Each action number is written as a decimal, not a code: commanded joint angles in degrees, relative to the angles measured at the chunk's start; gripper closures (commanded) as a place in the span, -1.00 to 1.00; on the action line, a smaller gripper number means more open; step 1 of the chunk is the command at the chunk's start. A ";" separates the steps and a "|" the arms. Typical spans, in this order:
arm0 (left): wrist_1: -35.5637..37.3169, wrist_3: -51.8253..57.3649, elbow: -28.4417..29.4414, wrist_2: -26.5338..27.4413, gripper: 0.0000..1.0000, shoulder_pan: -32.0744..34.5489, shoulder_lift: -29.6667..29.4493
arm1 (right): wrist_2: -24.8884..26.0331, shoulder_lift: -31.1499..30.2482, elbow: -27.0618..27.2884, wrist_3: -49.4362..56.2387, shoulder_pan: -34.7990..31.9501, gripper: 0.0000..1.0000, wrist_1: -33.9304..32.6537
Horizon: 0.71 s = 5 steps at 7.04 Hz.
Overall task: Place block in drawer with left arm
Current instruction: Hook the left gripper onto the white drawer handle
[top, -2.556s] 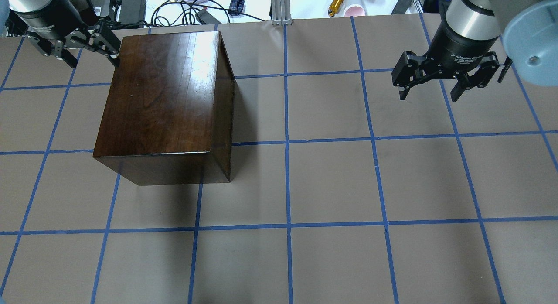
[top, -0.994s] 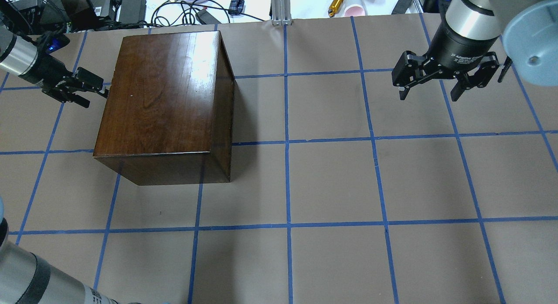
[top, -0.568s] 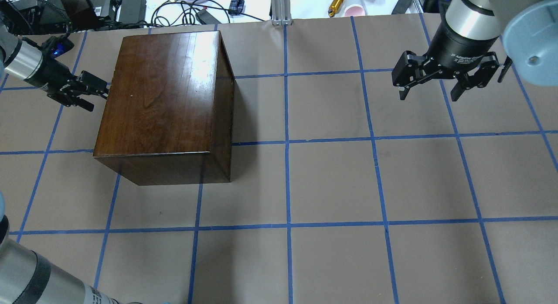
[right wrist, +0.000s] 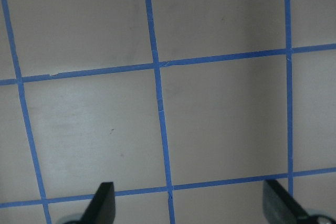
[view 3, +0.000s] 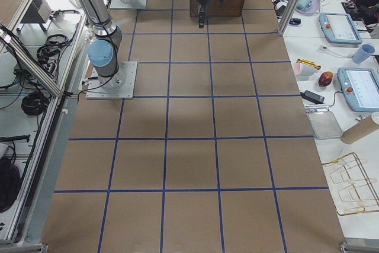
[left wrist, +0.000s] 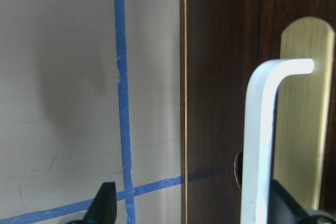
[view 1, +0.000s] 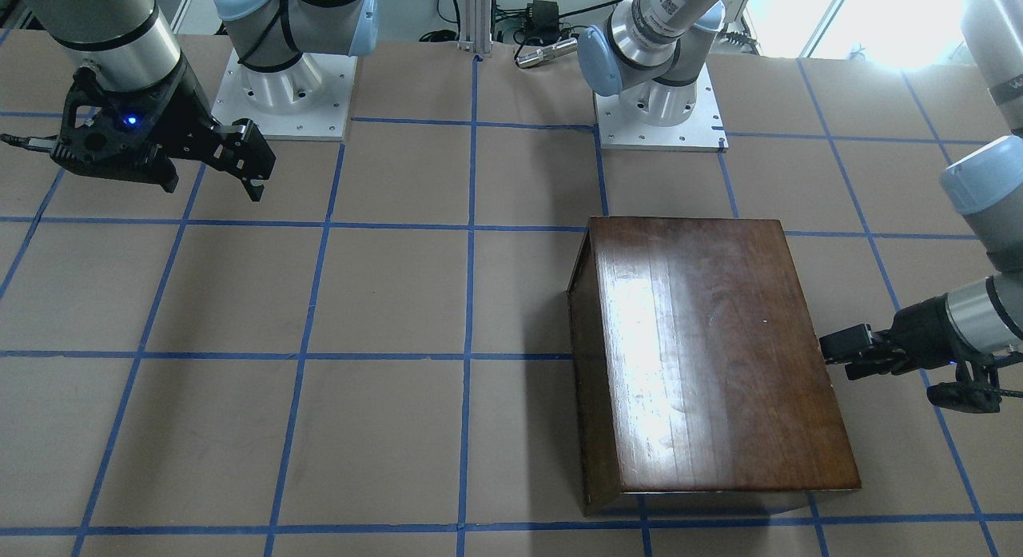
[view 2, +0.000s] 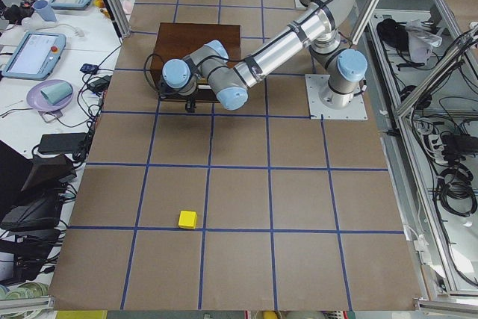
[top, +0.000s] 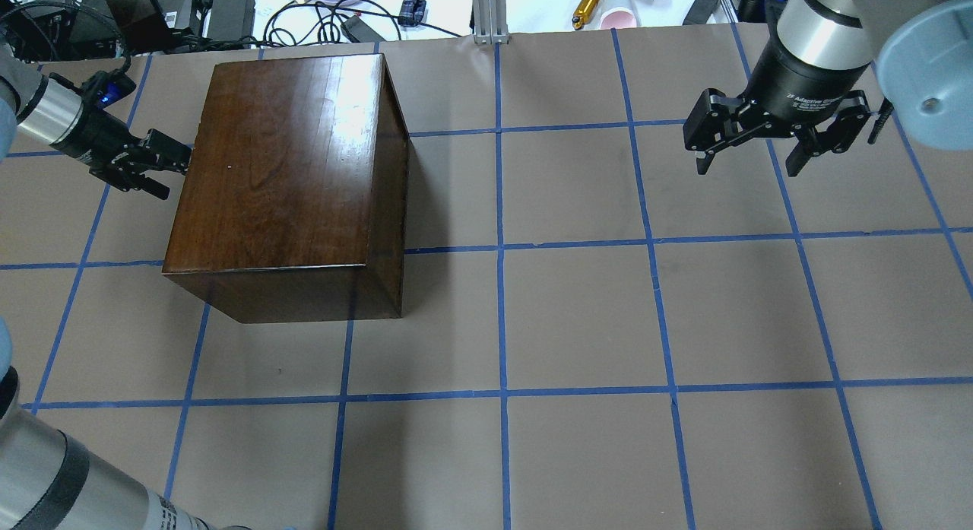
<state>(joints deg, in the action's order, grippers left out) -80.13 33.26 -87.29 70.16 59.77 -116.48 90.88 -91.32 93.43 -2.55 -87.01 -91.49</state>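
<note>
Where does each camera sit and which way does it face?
Front: across table, facing robot; left arm, right arm, box.
Overhead: behind robot, looking down; left claw at box, right claw.
Left end: along table; block, left arm.
Right end: along table; right arm.
Left wrist: fingertips, drawer pull.
Right wrist: fingertips, table.
Shared: front and overhead show box.

Left claw (top: 171, 171), right claw (top: 749, 165): both agape.

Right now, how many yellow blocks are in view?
1. The block lies on the table at the robot's left end, far from the wooden box; only one side view shows it.
</note>
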 commanded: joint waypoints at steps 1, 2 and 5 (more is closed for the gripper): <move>0.15 0.40 0.63 0.41 -0.70 -0.09 -0.50 | 0.00 0.00 0.00 0.00 0.00 -1.00 0.00; 0.15 0.40 0.80 0.41 -0.65 -0.17 -0.50 | 0.00 0.00 0.00 0.00 0.00 -1.00 0.00; 2.25 0.66 0.89 2.25 -0.65 -0.44 -0.50 | 0.00 0.00 0.00 0.00 0.00 -1.00 0.00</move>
<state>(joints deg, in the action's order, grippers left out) -78.57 33.88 -86.41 71.46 59.38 -116.98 90.88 -91.32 93.43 -2.55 -87.01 -91.50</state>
